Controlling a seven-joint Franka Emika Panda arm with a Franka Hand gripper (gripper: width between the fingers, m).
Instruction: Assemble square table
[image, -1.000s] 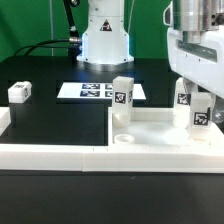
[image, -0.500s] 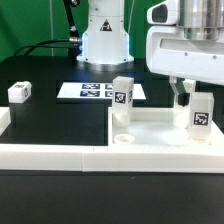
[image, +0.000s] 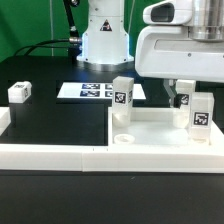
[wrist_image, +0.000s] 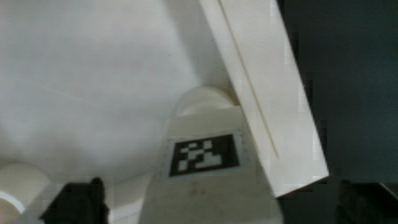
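The white square top (image: 155, 127) lies at the exterior view's right, inside the border wall. A tagged white leg (image: 122, 96) stands upright at its far left corner. Two more legs stand at its right side, one in front (image: 201, 112) and one behind (image: 183, 99). A fourth leg (image: 19, 92) lies loose on the black table at the left. My gripper (image: 181, 87) hangs at the front right leg. In the wrist view that leg (wrist_image: 214, 150) stands by the top's rim (wrist_image: 263, 90), between my spread fingers (wrist_image: 80, 200), with gaps on both sides. The gripper (wrist_image: 222, 205) is open.
The marker board (image: 93, 91) lies flat behind the top, in front of the robot base (image: 103, 40). The long low white border wall (image: 55, 155) runs along the front. A round socket (image: 124, 138) shows in the top's near left corner.
My gripper has turned in place. The front right leg still shows fully. No leg has moved.
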